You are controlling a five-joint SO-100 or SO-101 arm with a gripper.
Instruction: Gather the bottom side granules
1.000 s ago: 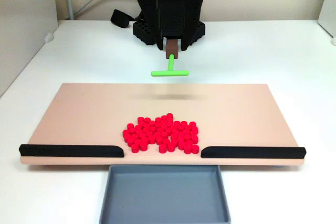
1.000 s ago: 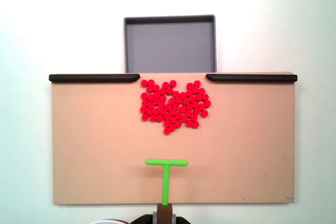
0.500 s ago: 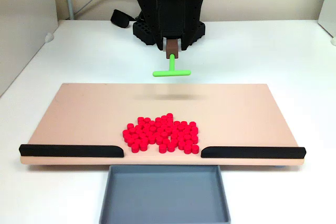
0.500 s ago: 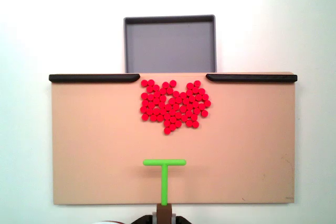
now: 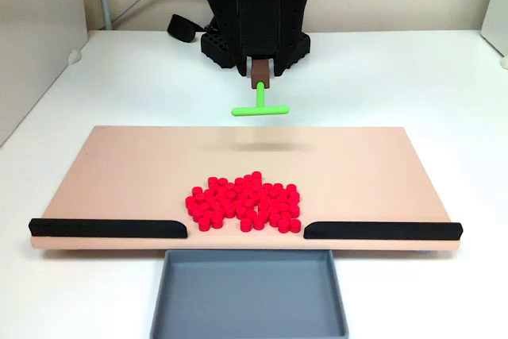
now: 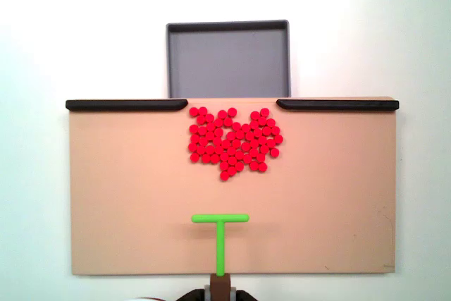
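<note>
White table point(image 5: 119, 85); granules point(image 6: 232, 142) already bunched, stick point(image 6: 220, 234) well apart; gripper point(image 5: 259, 77) clamped on it.

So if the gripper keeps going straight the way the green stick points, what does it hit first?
Probably the granules: the stick points up the board at them, bare board between. The stick seems to float above the board, so it might pass over them.
</note>
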